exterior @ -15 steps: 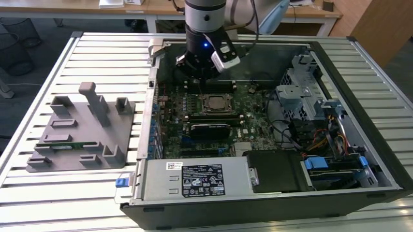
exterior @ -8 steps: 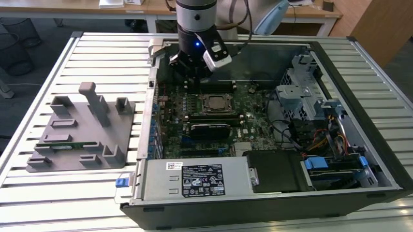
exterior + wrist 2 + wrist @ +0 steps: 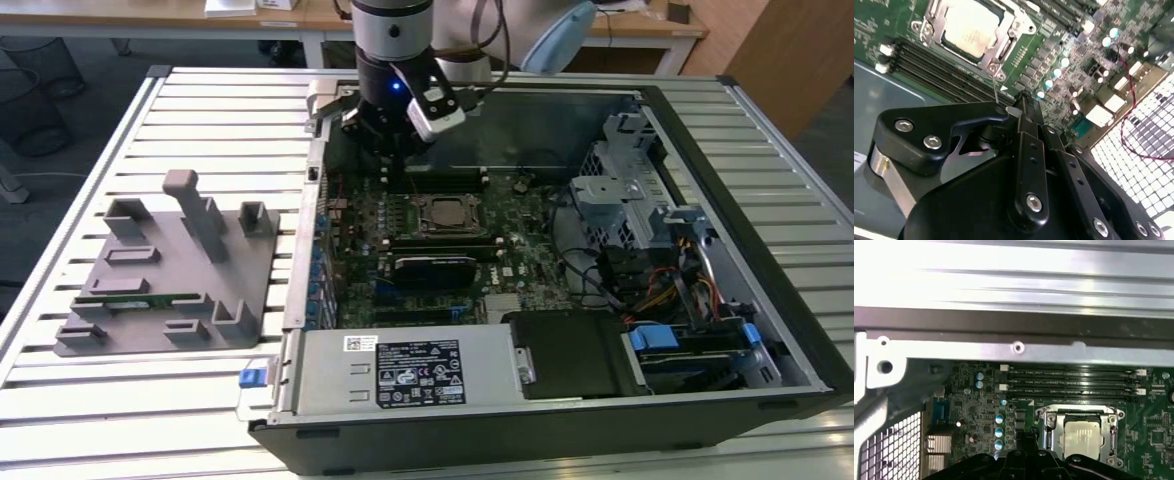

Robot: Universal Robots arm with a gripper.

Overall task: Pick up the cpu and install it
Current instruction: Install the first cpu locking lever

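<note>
The cpu (image 3: pixel 971 27) sits flat inside its socket frame (image 3: pixel 1006 37) on the motherboard (image 3: pixel 527 260), its pale metal top facing up; in the first wrist view the cpu (image 3: pixel 1081 436) lies in the same metal frame (image 3: pixel 1049 427), and in the exterior view it (image 3: pixel 437 214) shows as a small square near the middle of the board. Beside the socket run 4 long dark memory slots (image 3: pixel 1074 382), parallel to one edge of the frame. The gripper (image 3: pixel 1021 97) hangs above the board near a corner of the socket, apart from the cpu and holding nothing; its fingers (image 3: pixel 1029 120) appear pressed together, with no gap visible between them. In the exterior view the gripper (image 3: pixel 387 150) stands over the far edge of the open computer case (image 3: pixel 787 330), which lies on its side on a slatted metal table (image 3: pixel 200 100). On the exterior view's left, a grey parts fixture (image 3: pixel 174 270) rests on the table, with a thin green memory stick (image 3: pixel 140 300) lying in it.
</note>
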